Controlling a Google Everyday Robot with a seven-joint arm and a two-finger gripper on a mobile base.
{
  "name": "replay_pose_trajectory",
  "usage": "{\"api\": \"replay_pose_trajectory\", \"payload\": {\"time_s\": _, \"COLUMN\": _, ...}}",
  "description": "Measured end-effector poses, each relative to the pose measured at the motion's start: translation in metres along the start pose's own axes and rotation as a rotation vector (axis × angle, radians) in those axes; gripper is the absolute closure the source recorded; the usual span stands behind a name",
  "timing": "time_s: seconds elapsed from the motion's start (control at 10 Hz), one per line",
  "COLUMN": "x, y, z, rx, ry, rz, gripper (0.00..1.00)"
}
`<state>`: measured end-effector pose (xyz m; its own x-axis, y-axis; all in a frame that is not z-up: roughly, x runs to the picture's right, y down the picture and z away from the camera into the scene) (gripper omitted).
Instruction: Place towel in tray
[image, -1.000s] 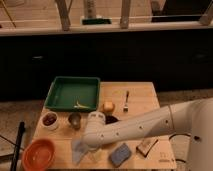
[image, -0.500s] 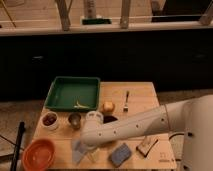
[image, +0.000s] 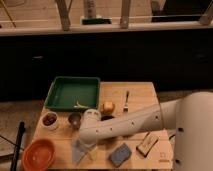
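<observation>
Towel (image: 79, 151): a pale cloth, lying crumpled near the front of the wooden table (image: 145, 92), between the orange bowl (image: 39, 155) and the blue sponge (image: 120, 154). The gripper (image: 85, 143) is directly over the towel's upper edge, at the end of the white arm (image: 130, 125). Whether it grasps the cloth cannot be told. The green tray (image: 60, 102) stands at the rear left, well apart from the towel.

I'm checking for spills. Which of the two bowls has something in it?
The small white bowl beside the metal cup: dark red contents; the orange bowl looks empty. The gripper is at the towel.
</observation>
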<state>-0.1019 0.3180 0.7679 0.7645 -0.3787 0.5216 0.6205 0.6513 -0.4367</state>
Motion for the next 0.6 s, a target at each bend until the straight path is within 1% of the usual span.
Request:
{"api": "replay_pose_trajectory", "payload": {"time_s": 0.1, "x": -0.0002, "y": 0.0002, "z": 0.0007, "rx": -0.006, "ry": -0.003, "rz": 0.002, "gripper": 0.47}}
{"api": "replay_pose_trajectory", "payload": {"time_s": 0.6, "x": 0.0024, "y": -0.0008, "z": -0.002, "rx": -0.004, "ry": 0.001, "rz": -0.004, "gripper": 0.95}}
